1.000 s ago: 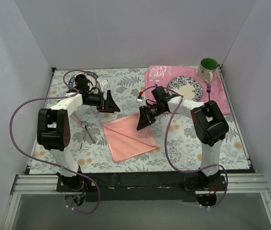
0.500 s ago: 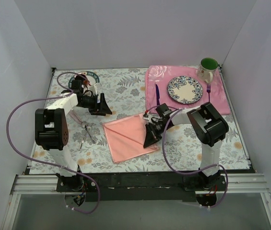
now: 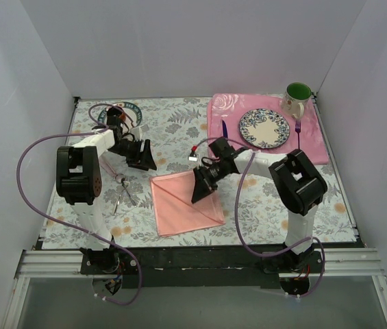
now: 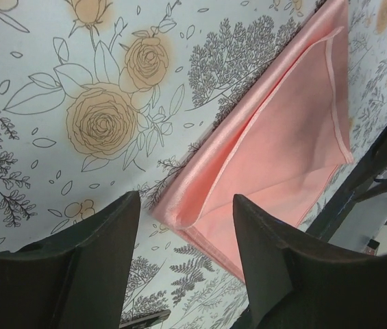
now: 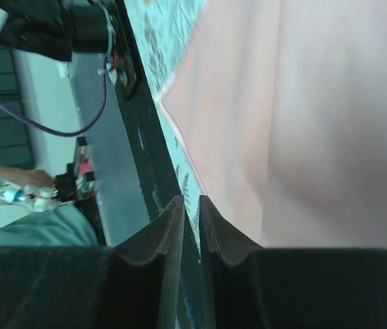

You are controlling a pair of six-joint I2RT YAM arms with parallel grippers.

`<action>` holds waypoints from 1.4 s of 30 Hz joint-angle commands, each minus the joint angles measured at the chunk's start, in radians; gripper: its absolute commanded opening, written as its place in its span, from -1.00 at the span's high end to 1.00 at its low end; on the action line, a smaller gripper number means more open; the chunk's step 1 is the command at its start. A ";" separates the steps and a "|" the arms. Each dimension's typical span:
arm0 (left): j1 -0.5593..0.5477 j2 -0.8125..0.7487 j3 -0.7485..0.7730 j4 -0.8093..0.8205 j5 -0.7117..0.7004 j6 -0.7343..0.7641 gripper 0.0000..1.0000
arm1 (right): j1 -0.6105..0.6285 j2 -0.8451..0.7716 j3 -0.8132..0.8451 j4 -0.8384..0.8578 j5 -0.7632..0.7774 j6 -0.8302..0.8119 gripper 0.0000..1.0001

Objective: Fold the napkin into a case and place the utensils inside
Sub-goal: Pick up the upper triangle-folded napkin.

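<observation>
One folded napkin [image 3: 183, 205] lies mid-table toward six o'clock, silver utensils [image 3: 121, 193] at its nine. Two plates: a patterned plate [image 3: 264, 128] at one o'clock, a second plate [image 3: 133, 107] at eleven. Left gripper [image 4: 186, 205] fingers spread, empty; right gripper [image 5: 190, 205] fingers nearly pressed together. Floral tablecloth [image 3: 179, 123], white walls [image 3: 179, 48].

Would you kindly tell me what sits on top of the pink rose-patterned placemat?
A patterned plate, a mug, a purple knife and a purple fork; anything beneath the plate is hidden.
</observation>
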 commanded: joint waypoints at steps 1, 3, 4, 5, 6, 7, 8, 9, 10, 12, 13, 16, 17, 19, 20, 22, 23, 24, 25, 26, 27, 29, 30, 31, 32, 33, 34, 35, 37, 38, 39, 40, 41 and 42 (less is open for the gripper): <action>0.000 -0.027 0.001 -0.027 0.000 0.062 -0.10 | -0.056 -0.083 0.155 -0.192 0.023 -0.191 0.51; 0.000 -0.045 -0.022 0.005 -0.006 0.048 -0.10 | -0.066 -0.089 0.189 -0.217 0.083 -0.214 0.47; 0.000 -0.046 -0.024 0.008 -0.008 0.039 -0.10 | -0.069 -0.097 0.192 -0.203 0.097 -0.214 0.46; 0.000 -0.038 -0.024 0.006 -0.010 0.040 -0.09 | -0.074 -0.100 0.194 -0.192 0.136 -0.216 0.44; 0.000 -0.035 -0.027 0.006 -0.011 0.040 -0.10 | -0.079 -0.099 0.195 -0.175 0.153 -0.214 0.42; 0.000 -0.032 -0.030 0.008 -0.013 0.042 -0.09 | -0.079 -0.083 0.208 -0.165 0.170 -0.214 0.40; 0.000 -0.033 -0.035 0.009 -0.019 0.043 -0.09 | -0.086 -0.070 0.253 -0.177 0.212 -0.217 0.37; 0.000 -0.032 -0.039 0.011 -0.022 0.046 -0.09 | -0.094 -0.033 0.287 -0.187 0.223 -0.248 0.37; 0.000 -0.033 -0.039 0.008 -0.023 0.053 -0.10 | -0.103 -0.014 0.313 -0.198 0.227 -0.256 0.36; 0.000 -0.041 -0.039 -0.003 -0.023 0.060 -0.10 | -0.132 0.028 0.382 -0.244 0.232 -0.269 0.36; 0.000 -0.047 -0.047 -0.001 -0.025 0.062 -0.10 | -0.140 0.035 0.396 -0.263 0.235 -0.282 0.36; -0.003 -0.052 -0.054 0.002 -0.030 0.073 -0.10 | -0.157 0.027 0.378 -0.273 0.246 -0.315 0.36; -0.005 -0.049 -0.056 0.005 -0.030 0.074 -0.10 | -0.157 0.024 0.367 -0.270 0.246 -0.320 0.35; -0.011 -0.042 -0.061 0.012 -0.043 0.070 -0.09 | -0.155 0.023 0.334 -0.249 0.240 -0.315 0.35; -0.013 -0.036 -0.061 0.020 -0.048 0.065 -0.09 | -0.155 0.026 0.327 -0.243 0.243 -0.309 0.35; -0.022 -0.027 -0.058 0.017 -0.062 0.070 -0.08 | -0.155 0.042 0.321 -0.235 0.252 -0.306 0.35; -0.025 -0.021 -0.055 0.016 -0.062 0.073 -0.08 | -0.157 0.049 0.326 -0.235 0.265 -0.308 0.33; -0.029 -0.021 -0.053 0.010 -0.063 0.083 -0.08 | -0.157 0.053 0.332 -0.240 0.270 -0.323 0.31; -0.037 -0.016 -0.051 0.008 -0.060 0.089 -0.08 | -0.158 0.061 0.339 -0.243 0.279 -0.331 0.28; -0.042 -0.007 -0.050 0.002 -0.057 0.096 -0.08 | -0.160 0.064 0.358 -0.246 0.298 -0.338 0.21; -0.045 -0.001 -0.044 -0.013 -0.050 0.102 -0.08 | -0.163 0.070 0.370 -0.253 0.304 -0.349 0.16; -0.051 0.008 -0.038 -0.023 -0.042 0.109 -0.03 | -0.174 0.078 0.404 -0.278 0.310 -0.371 0.03; -0.051 0.014 -0.036 -0.023 -0.040 0.109 -0.01 | -0.178 0.078 0.412 -0.281 0.310 -0.375 -0.02; -0.051 0.016 -0.036 -0.023 -0.039 0.111 0.02 | -0.181 0.078 0.418 -0.284 0.312 -0.387 -0.07; -0.051 0.017 -0.035 -0.024 -0.040 0.112 0.07 | -0.186 0.076 0.424 -0.293 0.330 -0.392 -0.16; -0.051 0.023 -0.033 -0.026 -0.039 0.114 0.10 | -0.188 0.079 0.444 -0.299 0.344 -0.400 -0.21; -0.052 0.027 -0.033 -0.026 -0.040 0.116 0.12 | -0.188 0.081 0.453 -0.303 0.358 -0.406 -0.27; -0.052 0.028 -0.032 -0.029 -0.040 0.122 0.17 | -0.194 0.085 0.461 -0.306 0.385 -0.412 -0.37; -0.052 0.036 -0.028 -0.035 -0.039 0.131 0.23 | -0.198 0.111 0.494 -0.315 0.411 -0.421 -0.43; -0.052 0.037 -0.027 -0.034 -0.042 0.132 0.25 | -0.201 0.122 0.508 -0.326 0.413 -0.446 -0.46; -0.052 0.039 -0.025 -0.033 -0.045 0.132 0.27 | -0.201 0.136 0.522 -0.354 0.414 -0.455 -0.50; -0.052 0.042 -0.024 -0.033 -0.043 0.134 0.28 | -0.203 0.165 0.555 -0.370 0.411 -0.466 -0.53; -0.052 0.045 -0.021 -0.033 -0.043 0.134 0.30 | -0.201 0.177 0.570 -0.387 0.402 -0.476 -0.58; -0.052 0.047 -0.019 -0.035 -0.046 0.134 0.34 | -0.201 0.197 0.582 -0.395 0.390 -0.499 -0.75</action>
